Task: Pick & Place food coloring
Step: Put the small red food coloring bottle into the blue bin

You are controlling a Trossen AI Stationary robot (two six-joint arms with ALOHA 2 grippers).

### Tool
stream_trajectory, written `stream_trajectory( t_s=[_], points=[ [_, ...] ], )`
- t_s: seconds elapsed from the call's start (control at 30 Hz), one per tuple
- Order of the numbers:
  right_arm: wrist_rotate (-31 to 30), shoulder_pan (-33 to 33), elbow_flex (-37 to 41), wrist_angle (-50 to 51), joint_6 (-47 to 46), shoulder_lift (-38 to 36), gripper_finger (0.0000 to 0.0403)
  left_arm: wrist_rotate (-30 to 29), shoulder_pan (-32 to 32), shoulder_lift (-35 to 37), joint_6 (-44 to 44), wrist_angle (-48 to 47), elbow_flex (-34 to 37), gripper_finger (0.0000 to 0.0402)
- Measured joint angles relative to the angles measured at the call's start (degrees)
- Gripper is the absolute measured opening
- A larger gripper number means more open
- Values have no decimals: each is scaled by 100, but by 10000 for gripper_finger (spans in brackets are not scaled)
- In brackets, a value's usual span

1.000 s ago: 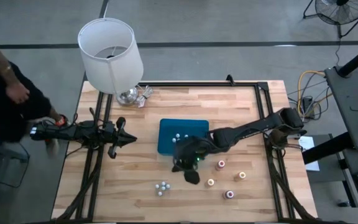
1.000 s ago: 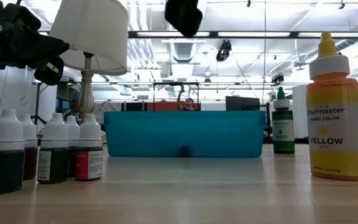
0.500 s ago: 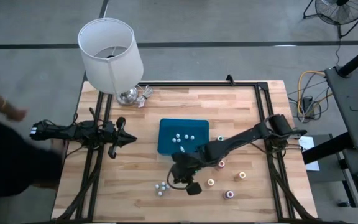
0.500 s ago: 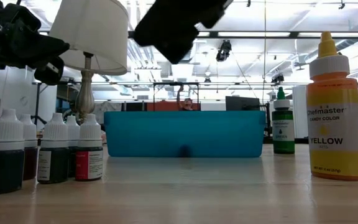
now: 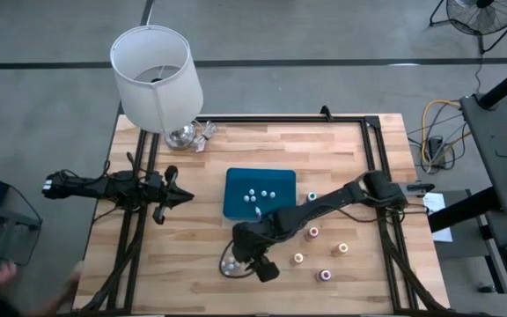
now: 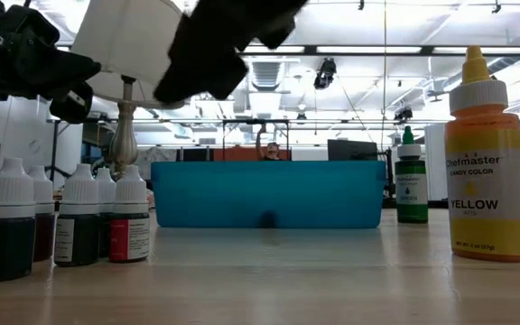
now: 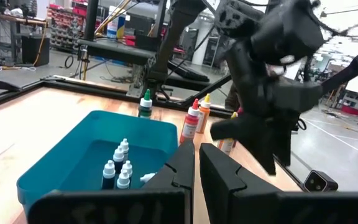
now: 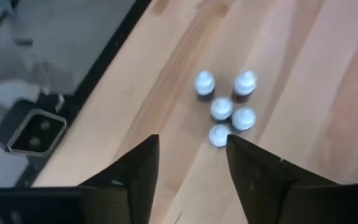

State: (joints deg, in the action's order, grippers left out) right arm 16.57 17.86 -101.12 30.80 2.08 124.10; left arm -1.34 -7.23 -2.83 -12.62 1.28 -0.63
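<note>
Blue plastic, smooth and straight-walled, forms the tray (image 5: 236,180) at the middle of the pale wood-plank tabletop (image 5: 341,150), with several tiny white-capped bottles (image 5: 258,193) already inside. At about 7 o'clock from the tray, 5 more small squat bottles (image 8: 224,110) with rounded white caps stand bunched together, touching one another. The right gripper (image 8: 190,167) hovers right over this bunch, its 2 dark fingers spread apart and holding nothing. This looks like the approach to a pick: the next move calls for lowering so the fingers straddle 1 cap without toppling its neighbours. Taller squeeze bottles (image 5: 313,232) stand at 4 o'clock from the tray. The left gripper (image 7: 196,163) waits at 9 o'clock, fingers pressed together, empty.
</note>
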Motion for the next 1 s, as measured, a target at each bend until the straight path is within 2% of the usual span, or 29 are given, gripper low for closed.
stream_trajectory(
  t_s=[0.17, 0.43, 0.7, 1.0],
  points=[
    [-5, -1, -572, 378, 149, 487, 204, 2, -1, 0, 0, 0, -2, 0],
    [-201, -6, -1337, 813, 128, 1007, 205, 2, 0, 0, 0, 0, -1, 0],
    [-754, -23, -1329, 1111, -62, 1094, 205, 2, -1, 0, 2, 0, -1, 0],
    [-753, -23, -1264, 1051, -72, 1094, 205, 2, 0, 0, 2, 0, -1, 0]
  ],
)
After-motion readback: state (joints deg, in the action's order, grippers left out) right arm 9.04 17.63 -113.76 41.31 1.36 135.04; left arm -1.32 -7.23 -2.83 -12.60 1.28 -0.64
